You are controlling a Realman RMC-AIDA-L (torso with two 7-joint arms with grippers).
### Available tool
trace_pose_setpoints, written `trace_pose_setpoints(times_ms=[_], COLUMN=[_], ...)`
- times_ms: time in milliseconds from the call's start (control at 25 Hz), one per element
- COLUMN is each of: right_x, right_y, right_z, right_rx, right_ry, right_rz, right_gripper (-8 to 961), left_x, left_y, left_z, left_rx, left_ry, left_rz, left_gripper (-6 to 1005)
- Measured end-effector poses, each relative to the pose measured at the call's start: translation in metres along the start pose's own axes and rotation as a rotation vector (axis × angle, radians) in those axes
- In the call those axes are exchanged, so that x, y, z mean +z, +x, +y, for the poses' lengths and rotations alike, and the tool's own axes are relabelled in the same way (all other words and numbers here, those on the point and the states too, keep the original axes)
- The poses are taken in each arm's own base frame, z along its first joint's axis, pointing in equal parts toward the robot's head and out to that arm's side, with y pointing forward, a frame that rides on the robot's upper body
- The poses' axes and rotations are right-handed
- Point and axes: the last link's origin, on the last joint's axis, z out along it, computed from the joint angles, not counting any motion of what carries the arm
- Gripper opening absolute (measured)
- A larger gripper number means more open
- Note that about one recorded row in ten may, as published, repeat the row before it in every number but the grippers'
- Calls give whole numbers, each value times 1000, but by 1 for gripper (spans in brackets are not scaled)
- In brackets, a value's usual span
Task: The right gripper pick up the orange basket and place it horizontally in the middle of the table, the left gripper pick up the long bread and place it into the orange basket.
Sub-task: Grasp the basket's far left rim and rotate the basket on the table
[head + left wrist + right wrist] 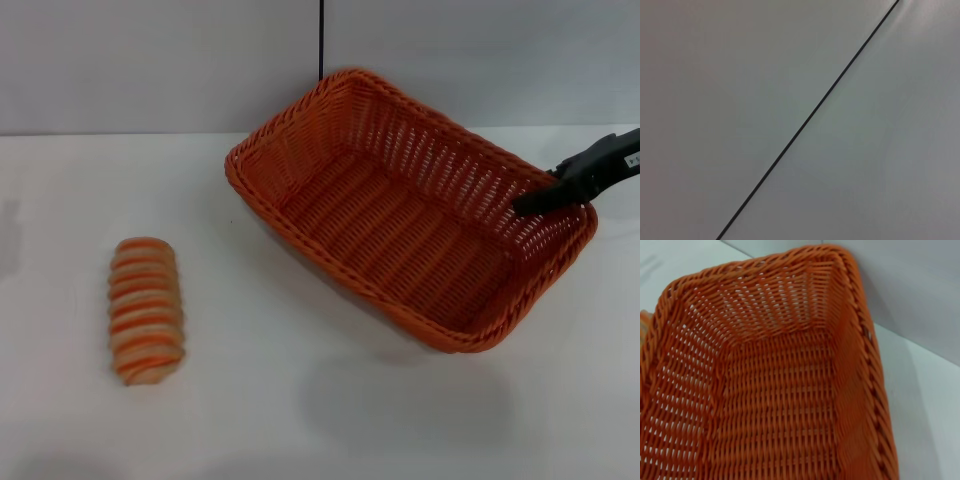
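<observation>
Orange and woven, the orange basket (400, 210) sits on the table (300, 420), toward the middle and the right side. It is turned at a slant, with one corner pointing at the grey wall (150, 60). One end seems to be lifted a little, because a shadow shows under its near edge, but I cannot be sure.

At the basket's right end is the right gripper (535, 200). Its dark tip reaches over the rim and lies against the inside of the short wall. It looks like it is pinching that wall, and I judge it is holding the basket, though only one side of the grip shows. The right wrist view looks down into the basket and shows nothing inside.

Off to the left lies the long bread (146, 310), flat on the table and well apart from the basket. Nothing touches it.

No left gripper shows in any view. Its wrist camera sees only the grey wall with a thin dark line across it.

So the first job looks partly done. The basket is held but not yet straight. The bread job has not started.
</observation>
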Motion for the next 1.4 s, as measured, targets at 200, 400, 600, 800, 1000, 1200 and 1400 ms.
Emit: trace_pose_setpoints(times_ms=[200, 400, 600, 800, 1000, 1200, 1400], right_x=[1, 1, -1, -7, -29, -43, -60], right_y=[2, 5, 7, 8, 7, 11, 19], right_z=[2, 1, 0, 2, 7, 8, 15], right_rx=[-15, -11, -11, -26, -59, -87, -149], right_ry=[-10, -8, -5, -24, -51, -75, -125], right_rz=[2, 7, -3, -75, -245, -355, -513], right_gripper=[565, 347, 194, 174, 166, 165, 165], left_x=[0, 0, 2, 2, 2, 4, 6], left_y=[-1, -1, -2, -3, -2, -2, -2], left_z=[0, 0, 1, 2, 3, 3, 4], left_rx=[-2, -3, -6, -3, -3, -4, -2], left_ry=[-3, -3, -7, -12, -16, -21, -38], left_rz=[-6, -7, -8, -9, -7, -5, -6], left_gripper=[442, 442, 442, 441, 441, 442, 443])
